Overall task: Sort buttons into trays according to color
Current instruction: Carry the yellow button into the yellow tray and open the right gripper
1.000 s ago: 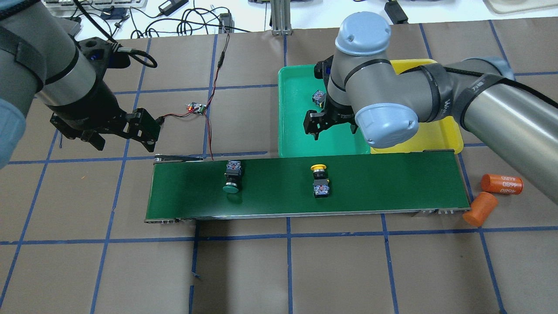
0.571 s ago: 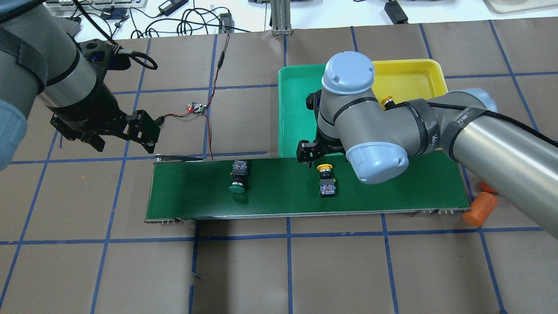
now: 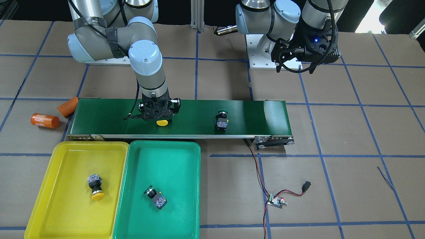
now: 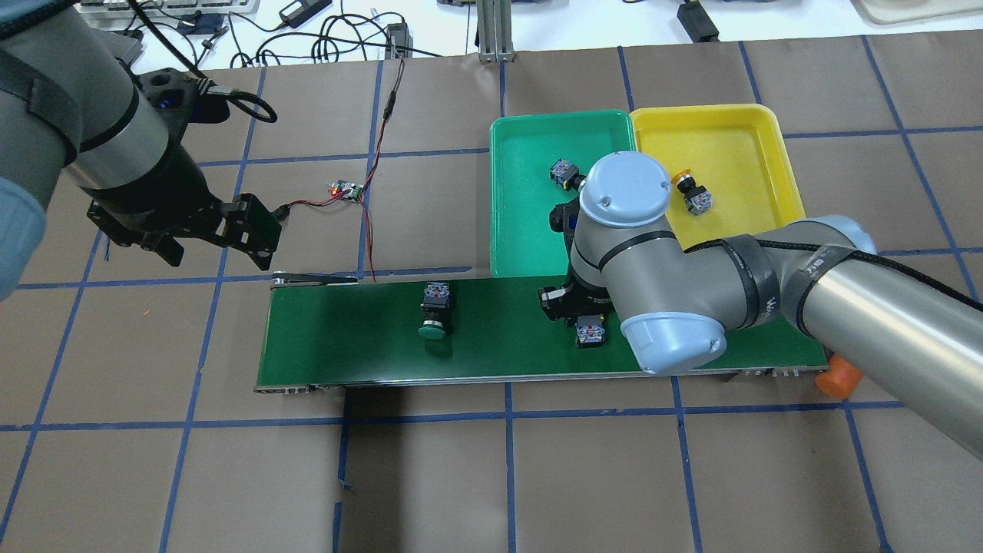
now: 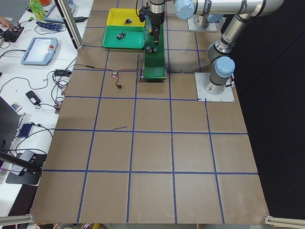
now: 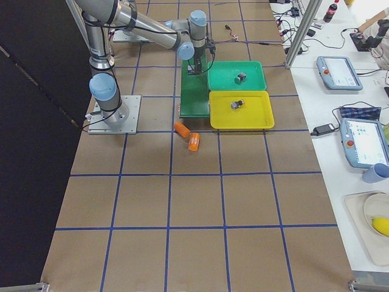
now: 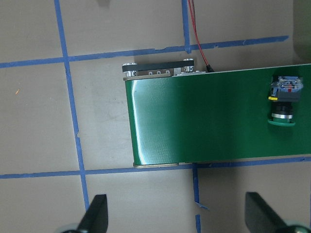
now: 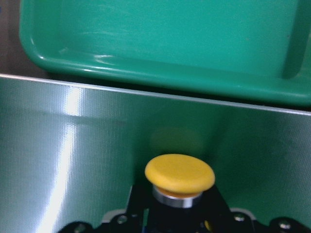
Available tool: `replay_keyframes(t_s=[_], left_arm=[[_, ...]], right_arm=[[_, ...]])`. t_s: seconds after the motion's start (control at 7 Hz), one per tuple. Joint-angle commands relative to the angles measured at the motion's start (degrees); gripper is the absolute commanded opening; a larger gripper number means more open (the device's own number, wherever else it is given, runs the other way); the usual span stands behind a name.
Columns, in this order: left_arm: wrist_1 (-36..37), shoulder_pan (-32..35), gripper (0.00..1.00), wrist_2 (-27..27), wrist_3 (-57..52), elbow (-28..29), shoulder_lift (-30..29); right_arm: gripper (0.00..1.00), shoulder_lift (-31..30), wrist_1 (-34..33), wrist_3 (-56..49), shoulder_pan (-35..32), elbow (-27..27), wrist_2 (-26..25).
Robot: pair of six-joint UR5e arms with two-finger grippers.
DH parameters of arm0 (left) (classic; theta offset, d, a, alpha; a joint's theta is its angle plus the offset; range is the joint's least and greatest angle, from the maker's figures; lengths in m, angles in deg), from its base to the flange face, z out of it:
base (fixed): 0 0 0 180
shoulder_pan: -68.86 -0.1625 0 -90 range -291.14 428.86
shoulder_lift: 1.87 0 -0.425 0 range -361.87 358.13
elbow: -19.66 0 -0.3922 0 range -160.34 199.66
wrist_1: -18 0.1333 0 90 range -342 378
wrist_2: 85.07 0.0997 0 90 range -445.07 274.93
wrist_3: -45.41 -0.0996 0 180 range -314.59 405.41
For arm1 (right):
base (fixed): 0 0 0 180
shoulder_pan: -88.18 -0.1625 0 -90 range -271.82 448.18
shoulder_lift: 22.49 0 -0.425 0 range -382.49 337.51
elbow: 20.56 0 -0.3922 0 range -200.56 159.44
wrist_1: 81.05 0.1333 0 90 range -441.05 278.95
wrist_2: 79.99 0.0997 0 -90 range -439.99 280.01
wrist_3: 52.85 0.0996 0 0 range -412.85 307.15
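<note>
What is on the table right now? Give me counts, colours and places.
shallow plastic trays: 2, one yellow, one green; side by side along the belt
long conveyor belt: 1, dark green; mid-table
yellow-capped push-buttons: 2, black bodies; one in the yellow tray, one on the belt
green-capped push-buttons: 2; one in the green tray, one on the belt
orange cylinders: 2; off the belt's end nearest the yellow tray
small circuit board: 1, red and black wires; near the belt's other end
left gripper: black, open; above that other end
right gripper: black; low over the belt's yellow-capped button, jaws unclear
</note>
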Motion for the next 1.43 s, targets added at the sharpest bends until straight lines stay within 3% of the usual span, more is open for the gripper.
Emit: replay_keyframes(t_s=[0.0,0.29,0.57,0.71,0.86,1.0,1.29], left_arm=[[-0.11,0.17,1.0,-0.53,0.31,0.45,0.52],[-0.03,0.18,1.0,-0.71,0.31,0.71,-0.61],[0.06,0.44,1.0,-1.84,0.49,0.88,-0.97],[0.5,0.53,1.0,-2.12,0.23,0.8,-1.06],[0.5,0.61,1.0,-2.03,0.22,0.8,-1.06],[0.5,0.61,1.0,-1.68,0.22,0.71,-1.06],[0.5,0.53,1.0,-1.5,-0.04,0.79,-1.06]], right_arm=[[0.11,-0.59,1.17,-0.02,2.54,-3.24,-0.44],[0.12,1.16,8.26,-5.17,11.21,-11.92,0.44],[0.13,10.18,10.04,-10.46,17.04,-22.71,1.66],[0.18,15.62,10.4,-12.48,17.93,-27.38,1.67],[0.3,19.5,12.32,-12.59,17.85,-29.08,1.67],[0.73,20.06,12.42,-14.24,17.85,-28.49,1.67],[0.78,20.07,13.04,-15.23,17.94,-28.49,1.59]])
